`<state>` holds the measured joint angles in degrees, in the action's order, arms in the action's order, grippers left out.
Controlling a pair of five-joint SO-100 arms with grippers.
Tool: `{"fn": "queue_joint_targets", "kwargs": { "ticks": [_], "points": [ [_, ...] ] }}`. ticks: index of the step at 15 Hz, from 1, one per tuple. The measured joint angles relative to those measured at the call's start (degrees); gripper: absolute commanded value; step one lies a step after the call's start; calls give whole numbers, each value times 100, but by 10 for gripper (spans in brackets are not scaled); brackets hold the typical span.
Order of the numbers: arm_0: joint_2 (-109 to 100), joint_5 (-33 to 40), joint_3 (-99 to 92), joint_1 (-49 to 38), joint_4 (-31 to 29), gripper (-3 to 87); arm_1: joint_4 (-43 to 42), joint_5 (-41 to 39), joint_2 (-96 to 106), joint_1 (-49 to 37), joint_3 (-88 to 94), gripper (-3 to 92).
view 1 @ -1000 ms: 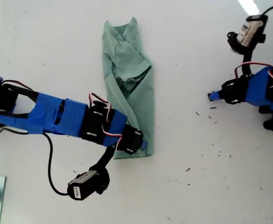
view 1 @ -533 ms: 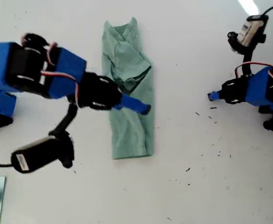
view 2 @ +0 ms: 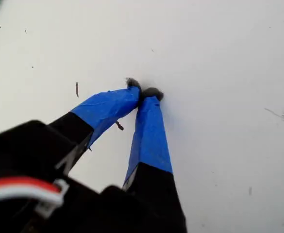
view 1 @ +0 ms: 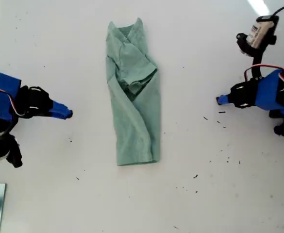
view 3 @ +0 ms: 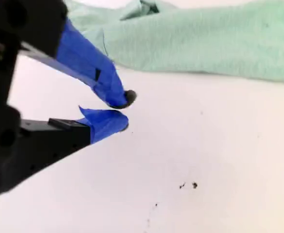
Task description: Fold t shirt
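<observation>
Exterior view: t shirt (view 1: 133,94) folded into a long strip mid white table (view 1: 205,48), dark specks (view 1: 219,121) toward the view's right, first wrist view: my first gripper (view 2: 142,93) clenched on nothing, second wrist view: my second gripper (view 3: 124,111) slightly parted, empty, near the shirt

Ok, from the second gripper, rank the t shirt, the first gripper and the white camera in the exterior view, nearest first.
1. t shirt, mid-table, nearest my second gripper.
2. my first gripper, exterior view's right.
3. white camera, exterior view's top right.
</observation>
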<state>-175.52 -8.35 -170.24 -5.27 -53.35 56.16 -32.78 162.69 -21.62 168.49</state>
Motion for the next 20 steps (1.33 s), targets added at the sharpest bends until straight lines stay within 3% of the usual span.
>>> {"fn": "queue_joint_targets", "kwargs": {
  "ticks": [4,6,8,10,12,15,20],
  "points": [
    [2417,70,2461,220,-668,-2,1406,105,-1828,817,-2830,24],
    [4421,448,4764,571,-1055,229,2101,237,-2707,1389,-4939,155],
    [6451,844,7189,861,-1538,261,2479,334,-3744,1898,-6759,301],
    [8183,1143,9193,1011,-2065,267,2962,387,-4896,2320,-8402,302],
    [8886,1213,9782,1037,-2162,275,3401,554,-5880,2549,-9545,302],
    [9413,1222,9835,1037,-2241,280,3410,853,-6671,2672,-9870,302],
    [10459,1151,9659,1037,-2021,222,2566,932,-8086,2681,-9905,302]
  ]
}}
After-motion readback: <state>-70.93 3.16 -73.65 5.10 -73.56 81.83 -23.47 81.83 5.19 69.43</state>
